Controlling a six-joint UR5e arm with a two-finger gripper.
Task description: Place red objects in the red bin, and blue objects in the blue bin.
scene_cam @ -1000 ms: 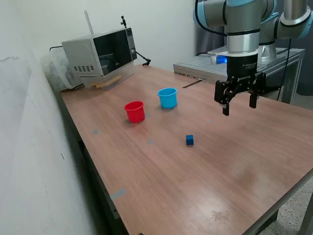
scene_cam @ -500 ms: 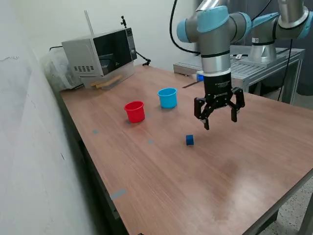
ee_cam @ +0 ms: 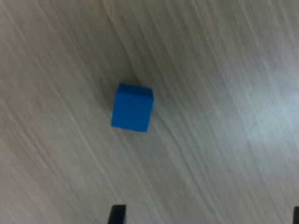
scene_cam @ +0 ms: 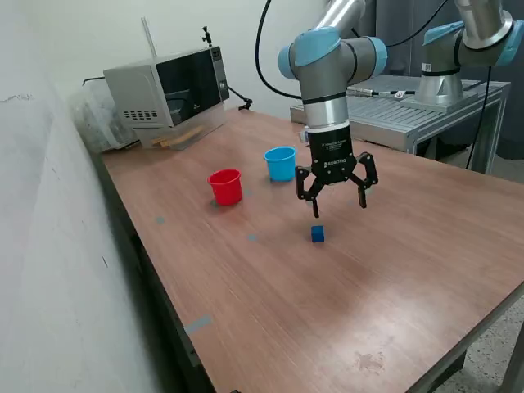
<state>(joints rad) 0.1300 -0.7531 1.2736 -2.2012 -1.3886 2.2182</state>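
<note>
One small dark blue cube (scene_cam: 318,234) rests on the wooden table (scene_cam: 393,278); the wrist view shows that blue cube (ee_cam: 132,108) from above on bare wood. My gripper (scene_cam: 337,209) hangs open just above it, slightly toward the exterior view's right, nothing between its fingers. Only the dark tips of the fingers (ee_cam: 117,213) show in the wrist view. The red bin (scene_cam: 225,186) and the light blue bin (scene_cam: 281,163) stand upright side by side farther back, toward the exterior view's left.
A grey microwave (scene_cam: 168,84) stands at the table's far left corner with wooden strips beside it. A second arm's base and a metal bench (scene_cam: 426,106) lie behind the table on the right. Bits of blue tape mark the tabletop.
The arm has swung from the exterior view's right toward the left and come lower, ending over the blue cube. The gripper stays open. Cube and bins have not moved.
</note>
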